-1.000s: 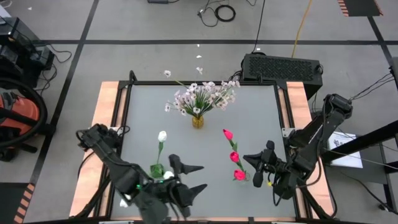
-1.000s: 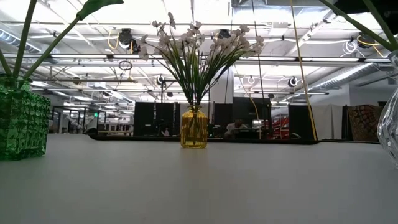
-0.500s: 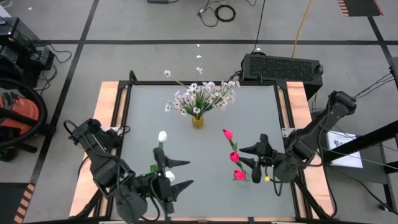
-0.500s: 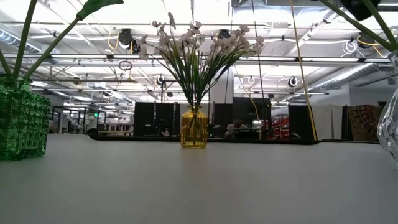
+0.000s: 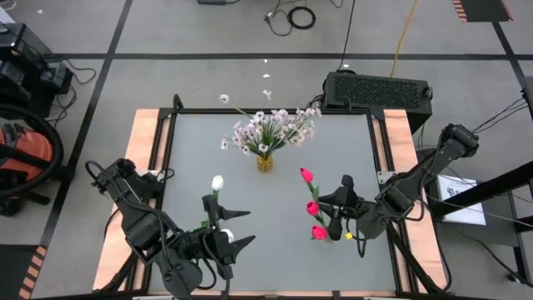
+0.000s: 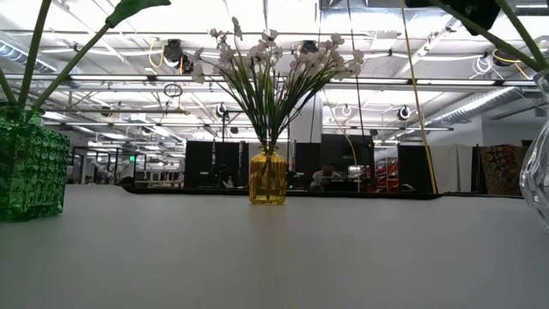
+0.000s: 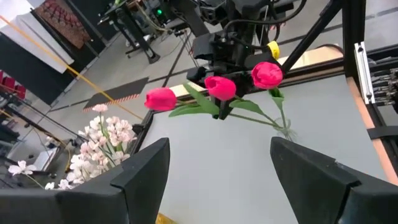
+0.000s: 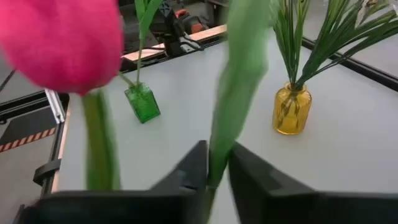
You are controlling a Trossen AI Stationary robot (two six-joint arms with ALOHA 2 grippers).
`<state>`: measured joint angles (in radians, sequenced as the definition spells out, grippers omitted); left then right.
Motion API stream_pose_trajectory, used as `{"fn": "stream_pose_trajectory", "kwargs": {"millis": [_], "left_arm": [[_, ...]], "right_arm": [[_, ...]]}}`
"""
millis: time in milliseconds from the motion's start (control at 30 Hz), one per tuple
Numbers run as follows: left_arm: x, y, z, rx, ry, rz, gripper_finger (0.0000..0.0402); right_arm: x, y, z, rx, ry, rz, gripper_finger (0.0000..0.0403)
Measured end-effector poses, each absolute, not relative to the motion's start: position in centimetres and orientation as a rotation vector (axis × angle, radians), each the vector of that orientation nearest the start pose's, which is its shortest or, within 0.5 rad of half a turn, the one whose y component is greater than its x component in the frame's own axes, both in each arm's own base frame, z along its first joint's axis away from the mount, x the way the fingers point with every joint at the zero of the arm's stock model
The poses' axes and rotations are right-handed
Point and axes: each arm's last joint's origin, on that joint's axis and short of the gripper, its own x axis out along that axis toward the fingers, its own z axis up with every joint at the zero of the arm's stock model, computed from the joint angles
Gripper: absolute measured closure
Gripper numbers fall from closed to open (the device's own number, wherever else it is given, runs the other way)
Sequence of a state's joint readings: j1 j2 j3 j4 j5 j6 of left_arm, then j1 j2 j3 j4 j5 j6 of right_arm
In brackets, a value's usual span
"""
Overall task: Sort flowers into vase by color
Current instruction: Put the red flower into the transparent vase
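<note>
Right gripper (image 5: 336, 218) pinches a stem among 3 pink tulips (image 5: 313, 209), right of the yellow vase (image 5: 265, 162); left gripper (image 5: 231, 229) spread, near-left.

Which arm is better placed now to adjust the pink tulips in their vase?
The right. Its gripper is closing around a green stem among the pink tulips. The left gripper is open near the white tulip, far from them.
</note>
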<state>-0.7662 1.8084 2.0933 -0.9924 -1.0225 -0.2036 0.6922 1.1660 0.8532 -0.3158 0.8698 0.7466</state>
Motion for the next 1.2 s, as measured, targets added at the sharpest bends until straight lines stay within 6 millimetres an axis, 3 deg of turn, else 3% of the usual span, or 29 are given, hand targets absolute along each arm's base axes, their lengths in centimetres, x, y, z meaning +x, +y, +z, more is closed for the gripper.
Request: {"fn": "stream_pose_trajectory", "kwargs": {"millis": [100,367,767,1033,1200], "left_arm": [[27.9,-23.4,43.3,0.353,0.413,0.287,0.0116],[27.9,-23.4,43.3,0.352,0.413,0.287,0.0116],[27.9,-23.5,43.3,0.351,0.412,0.286,0.0116],[27.9,-23.4,43.3,0.35,0.412,0.287,0.0116],[28.0,-23.3,43.3,0.354,0.413,0.29,0.0116]], "right_arm": [[19.6,13.6,27.8,0.293,0.346,-0.321,0.0388],[18.2,14.9,28.0,0.311,0.283,-0.334,0.0398],[15.4,16.7,26.6,0.269,0.263,-0.368,0.0395],[15.4,18.5,24.6,0.217,0.294,-0.355,0.0391],[15.0,19.2,23.7,0.202,0.322,-0.341,0.036]]}}
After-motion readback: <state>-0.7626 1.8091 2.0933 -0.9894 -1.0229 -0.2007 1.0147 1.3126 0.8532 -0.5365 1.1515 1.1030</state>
